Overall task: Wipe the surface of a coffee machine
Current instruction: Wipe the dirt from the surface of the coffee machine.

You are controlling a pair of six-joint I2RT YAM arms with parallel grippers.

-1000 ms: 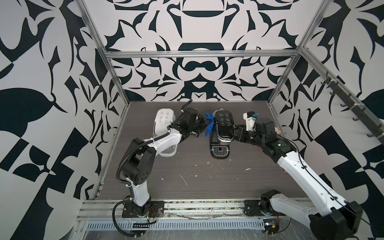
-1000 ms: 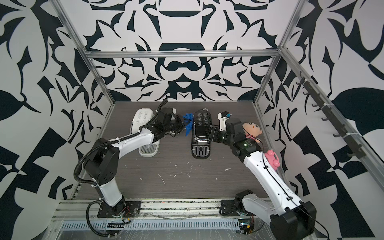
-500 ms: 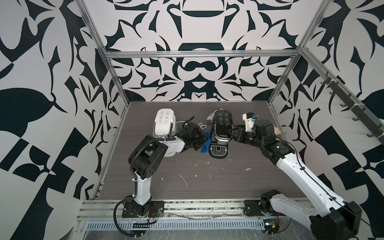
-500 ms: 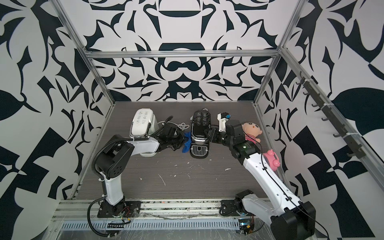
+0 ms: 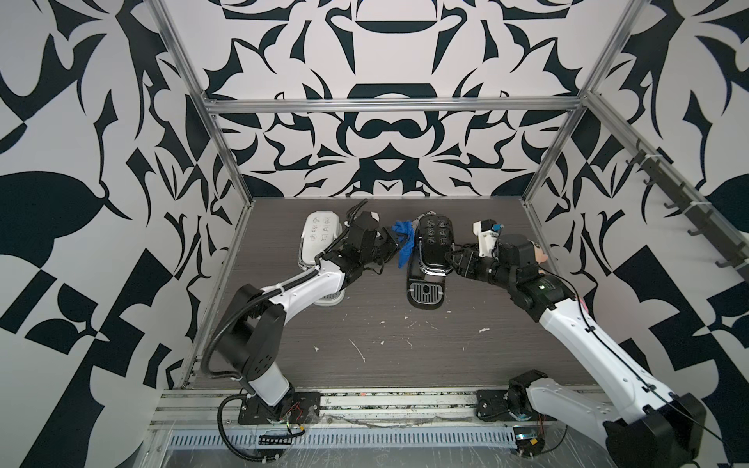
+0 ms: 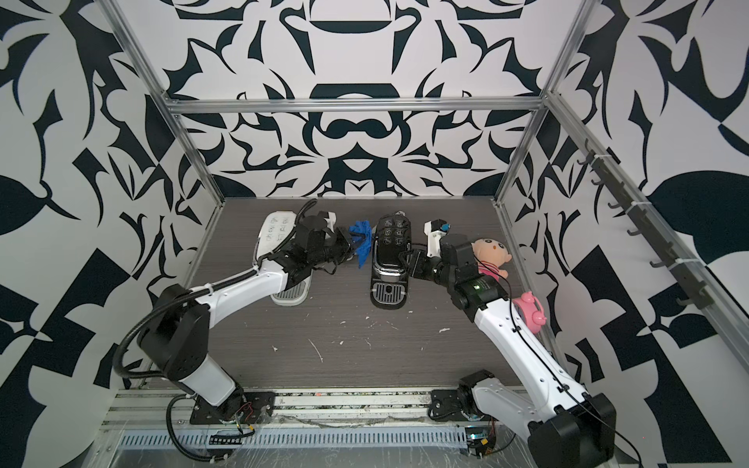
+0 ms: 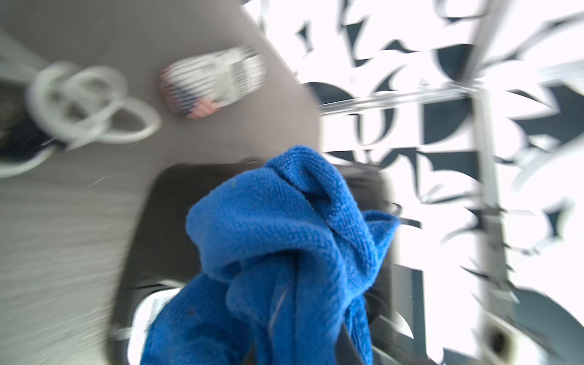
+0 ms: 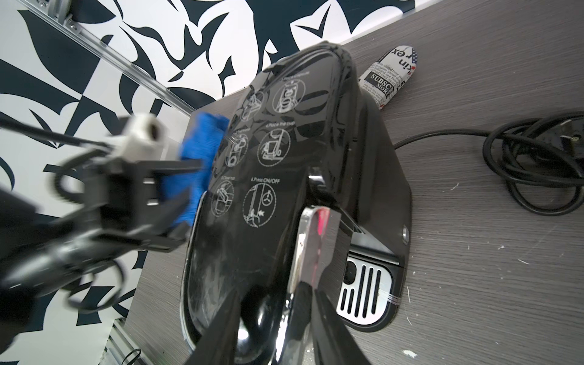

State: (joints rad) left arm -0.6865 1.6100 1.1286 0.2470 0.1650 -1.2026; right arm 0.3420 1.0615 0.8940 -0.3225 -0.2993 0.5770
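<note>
Top views, black coffee machine (image 5: pixel 433 247) (image 6: pixel 391 247): stands upright in the back half of the tabletop (image 5: pixel 405 356), about mid-width. Its slotted drip tray (image 5: pixel 425 291) faces the arm bases.
Machine surface: the right wrist view shows a glossy black top (image 8: pixel 284 189) printed with white round instruction pictures, with a chrome rim at the front.
Blue cloth (image 5: pixel 403 243) (image 6: pixel 362 239): bunched up and touching the edge of the machine's top on the side toward the left arm. The right wrist view shows it against the gloss (image 8: pixel 199 158). It fills the left wrist view (image 7: pixel 284 237), which is blurred around it.
Left gripper (image 5: pixel 391 243) (image 6: pixel 349 241): pinched tight on the cloth, level with the machine's top.
Right gripper (image 5: pixel 452 259) (image 6: pixel 407 259): at the machine's other side. Its jaws are partway apart and clamped on the rounded, chrome-edged front of the machine's head (image 8: pixel 268 316).
White coffee machine (image 5: pixel 320 235) (image 6: pixel 277 233): stands beside the left arm, apart from the black one and partly hidden by that arm.
Behind the black machine: a newsprint-patterned pouch (image 8: pixel 390 76) (image 7: pixel 211 83) lies on the tabletop, with a coiled black cable (image 8: pixel 521 164) near it.
White cable (image 7: pixel 88 104): looped on the tabletop, blurred.
Right edge: a doll (image 6: pixel 492 251) and a pink toy (image 6: pixel 533 312) lie beside the right arm.
Tabletop: dark wood grain, scattered with white flecks.
</note>
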